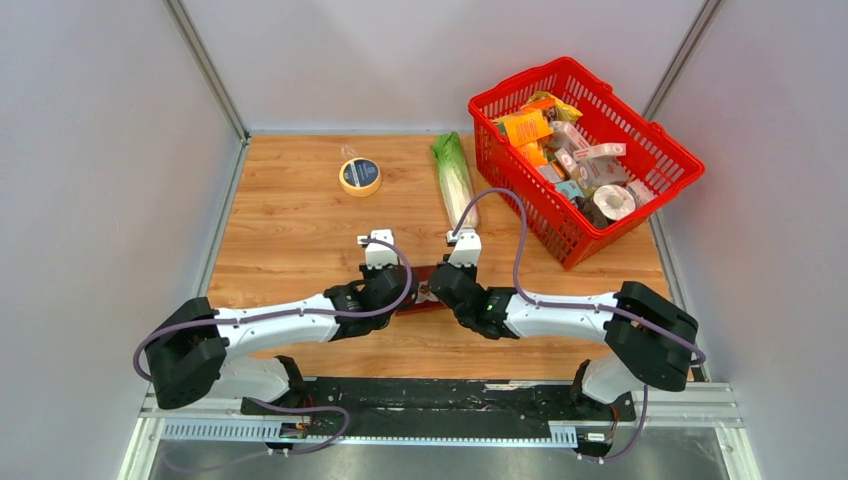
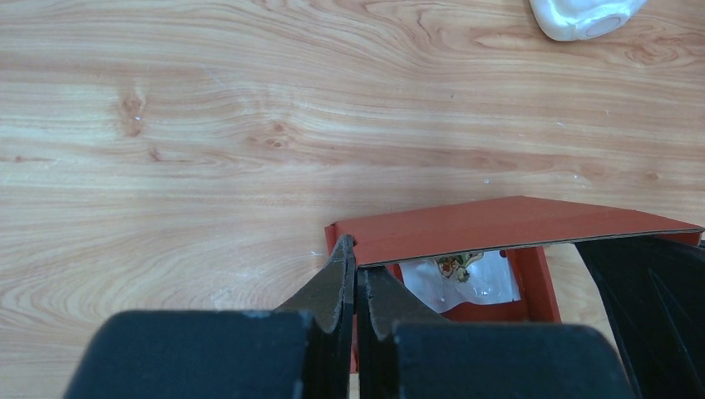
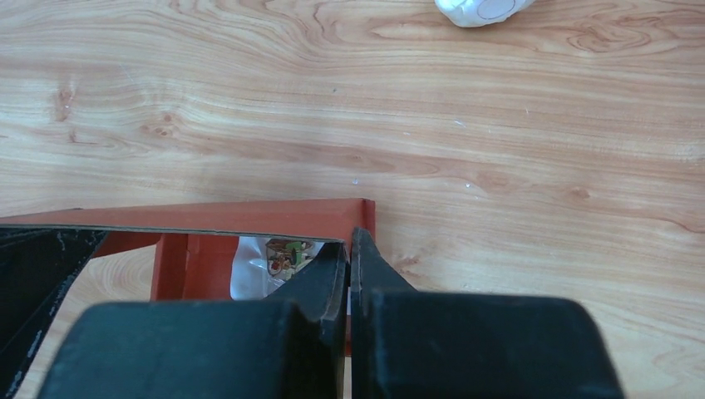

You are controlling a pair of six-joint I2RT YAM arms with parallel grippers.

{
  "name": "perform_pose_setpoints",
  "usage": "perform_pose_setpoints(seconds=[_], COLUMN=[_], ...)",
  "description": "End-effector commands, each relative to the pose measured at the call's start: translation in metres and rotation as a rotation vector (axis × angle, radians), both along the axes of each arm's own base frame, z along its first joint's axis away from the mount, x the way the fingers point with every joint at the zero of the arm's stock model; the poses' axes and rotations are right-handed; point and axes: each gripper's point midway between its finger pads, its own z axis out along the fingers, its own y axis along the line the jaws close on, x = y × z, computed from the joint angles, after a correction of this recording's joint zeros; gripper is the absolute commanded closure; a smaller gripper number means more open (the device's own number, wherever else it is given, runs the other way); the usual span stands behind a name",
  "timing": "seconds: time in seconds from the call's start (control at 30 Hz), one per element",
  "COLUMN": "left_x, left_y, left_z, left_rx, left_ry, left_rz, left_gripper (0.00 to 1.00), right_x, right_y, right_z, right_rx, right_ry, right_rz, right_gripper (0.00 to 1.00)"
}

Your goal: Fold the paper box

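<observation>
The paper box (image 1: 420, 306) is a small dark-red cardboard piece on the wooden table (image 1: 300, 230), between my two grippers. In the left wrist view the box (image 2: 499, 224) has its top flap raised, with a white printed packet (image 2: 457, 281) under it. My left gripper (image 2: 356, 253) is shut, pinching the box's left side wall. My right gripper (image 3: 349, 248) is shut on the right side wall of the box (image 3: 208, 218). From above, the left gripper (image 1: 410, 292) and the right gripper (image 1: 438, 287) nearly touch over the box.
A red mesh basket (image 1: 660, 150) holding several packaged goods stands at the back right. A long green-and-white cabbage (image 1: 455, 180) lies beyond the grippers, its pale base showing in both wrist views (image 2: 582, 17) (image 3: 482, 8). A tape roll (image 1: 360, 176) sits at the back left.
</observation>
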Motion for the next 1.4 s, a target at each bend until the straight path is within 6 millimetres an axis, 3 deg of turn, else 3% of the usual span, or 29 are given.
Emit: perform_pose_setpoints(seconds=[0.0,0.5,0.63,0.87,0.93,1.03,1.07,1.1,1.17,1.23,1.27,1.33,1.37], left_x=[-0.006,-0.026,-0.033,-0.041,-0.042,-0.043,-0.043,-0.043,-0.045,-0.045,-0.045,-0.045,-0.044], left_y=[0.008,0.017,0.024,0.028,0.028,0.028,0.028,0.029,0.029,0.030,0.030,0.030,0.031], left_z=[-0.010,-0.028,-0.029,-0.039,-0.040,-0.039,-0.039,-0.039,-0.039,-0.039,-0.039,-0.038,-0.038], left_rx=[0.001,-0.028,-0.011,0.015,0.021,0.035,0.034,0.039,0.036,0.028,0.030,0.029,0.027], left_ry=[-0.010,-0.029,-0.059,-0.057,-0.055,-0.059,-0.061,-0.060,-0.060,-0.063,-0.065,-0.071,-0.074], left_rz=[0.057,0.094,0.111,0.117,0.119,0.115,0.116,0.116,0.116,0.120,0.120,0.121,0.126], left_gripper=[1.00,1.00,1.00,1.00,1.00,1.00,1.00,1.00,1.00,1.00,1.00,1.00,1.00], right_x=[0.001,-0.024,-0.031,-0.044,-0.052,-0.072,-0.082,-0.085,-0.095,-0.083,-0.087,-0.071,-0.073], right_y=[-0.003,-0.020,-0.022,-0.027,-0.037,-0.051,-0.046,-0.055,-0.047,-0.053,-0.044,-0.037,-0.022], right_z=[0.002,-0.019,-0.023,-0.021,-0.020,-0.017,-0.015,-0.004,0.016,0.041,0.057,0.079,0.094], right_rx=[0.024,0.004,0.011,-0.007,-0.032,-0.055,-0.036,-0.022,0.087,0.258,0.362,0.512,0.576], right_ry=[-0.030,-0.014,-0.002,0.060,0.096,0.169,0.210,0.231,0.316,0.401,0.471,0.507,0.553], right_rz=[-0.064,-0.060,-0.055,-0.017,-0.003,0.055,0.112,0.123,0.170,0.092,0.112,0.059,0.102], right_gripper=[1.00,0.99,0.94,0.71,0.65,0.40,0.30,0.29,0.23,0.22,0.22,0.22,0.22])
